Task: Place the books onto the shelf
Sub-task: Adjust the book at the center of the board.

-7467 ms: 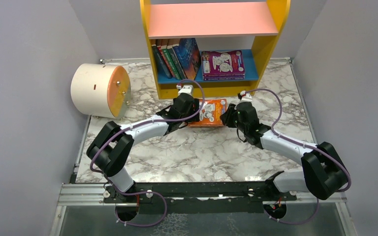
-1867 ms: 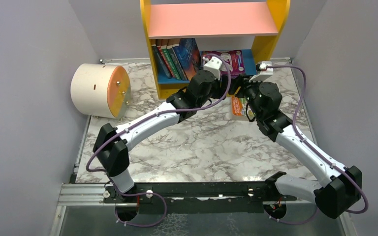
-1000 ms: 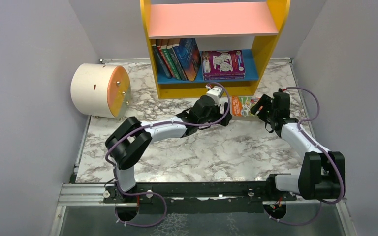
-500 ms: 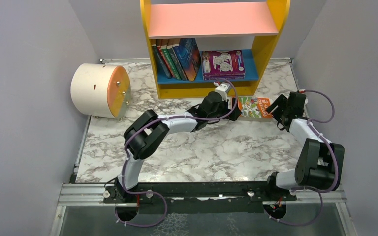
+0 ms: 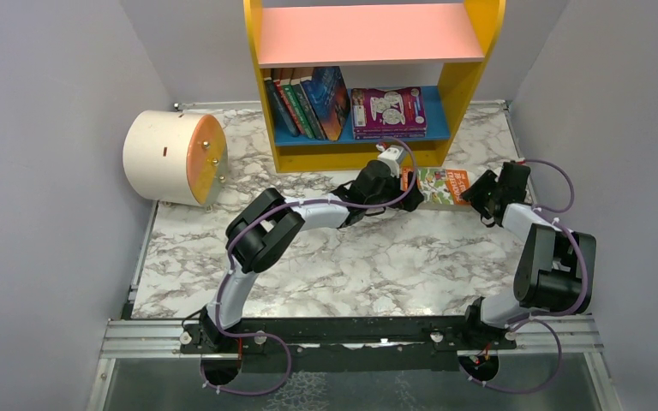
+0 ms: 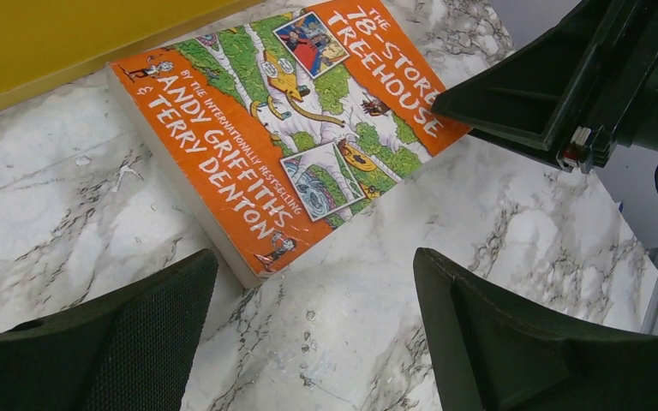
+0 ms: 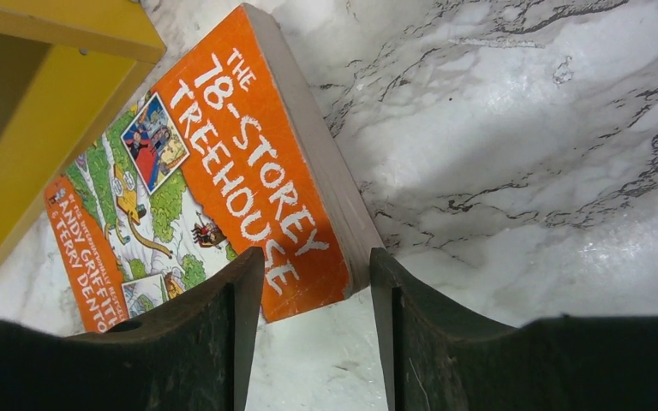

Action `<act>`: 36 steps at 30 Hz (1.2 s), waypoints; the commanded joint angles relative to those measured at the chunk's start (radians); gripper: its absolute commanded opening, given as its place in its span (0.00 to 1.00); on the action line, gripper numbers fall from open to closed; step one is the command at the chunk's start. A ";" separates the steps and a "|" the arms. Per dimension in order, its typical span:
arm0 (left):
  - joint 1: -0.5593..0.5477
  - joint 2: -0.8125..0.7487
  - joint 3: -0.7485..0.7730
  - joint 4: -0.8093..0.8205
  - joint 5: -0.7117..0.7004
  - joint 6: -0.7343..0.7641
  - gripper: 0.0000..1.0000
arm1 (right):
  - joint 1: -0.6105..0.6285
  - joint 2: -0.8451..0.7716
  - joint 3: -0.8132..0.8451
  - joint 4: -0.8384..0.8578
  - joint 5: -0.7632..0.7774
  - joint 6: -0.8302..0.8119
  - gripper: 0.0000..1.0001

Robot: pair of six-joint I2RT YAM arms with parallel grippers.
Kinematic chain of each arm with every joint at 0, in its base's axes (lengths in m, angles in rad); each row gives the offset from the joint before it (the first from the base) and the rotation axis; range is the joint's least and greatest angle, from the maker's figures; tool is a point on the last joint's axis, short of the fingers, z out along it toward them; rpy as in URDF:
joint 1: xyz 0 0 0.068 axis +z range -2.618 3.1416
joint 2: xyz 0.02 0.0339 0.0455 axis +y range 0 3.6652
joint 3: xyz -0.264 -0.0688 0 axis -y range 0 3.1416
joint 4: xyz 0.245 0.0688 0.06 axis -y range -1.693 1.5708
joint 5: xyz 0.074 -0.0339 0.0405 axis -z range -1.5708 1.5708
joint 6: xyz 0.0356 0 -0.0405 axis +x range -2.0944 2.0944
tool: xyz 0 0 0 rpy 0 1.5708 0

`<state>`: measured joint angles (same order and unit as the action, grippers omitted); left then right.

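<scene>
We find most books (image 5: 344, 101) already on the shelf's (image 5: 471, 64) blue board; one orange paperback (image 6: 287, 128) lies flat on the marble table (image 5: 343, 257) just before it; left gripper (image 6: 308, 330) gapes wide, empty; right gripper (image 7: 315, 330) partly open, straddling its corner, ungripped.

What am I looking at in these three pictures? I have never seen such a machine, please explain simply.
These are two robot arms mounted on a metal frame in front of a marble table. One picture is taken from above; the other two come from small cameras on each wrist, looking past that arm's own claw. The left claw and the right claw are both open and hold nothing. Between them an orange book lies flat on the table, just in front of the shelf. Other books already stand or lie on the shelf's blue board. A cream cylinder lies to the left.
</scene>
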<state>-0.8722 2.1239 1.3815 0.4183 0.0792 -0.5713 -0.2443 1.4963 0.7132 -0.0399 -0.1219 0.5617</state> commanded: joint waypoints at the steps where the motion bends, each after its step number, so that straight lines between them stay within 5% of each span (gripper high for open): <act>1: 0.008 -0.010 -0.004 0.030 0.014 -0.009 0.78 | -0.006 0.010 -0.017 0.057 -0.053 0.003 0.42; 15: 0.025 -0.135 -0.149 0.030 -0.037 0.012 0.78 | -0.006 -0.044 -0.110 0.107 -0.132 0.025 0.01; 24: 0.026 -0.233 -0.224 0.028 -0.075 0.022 0.78 | 0.019 -0.189 -0.215 0.113 -0.268 0.041 0.01; 36: 0.029 -0.341 -0.327 -0.030 -0.135 0.002 0.78 | 0.258 -0.499 -0.297 -0.077 -0.241 0.086 0.01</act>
<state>-0.8471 1.8568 1.0866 0.4126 -0.0044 -0.5636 -0.0452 1.0679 0.4297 -0.0387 -0.3401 0.6170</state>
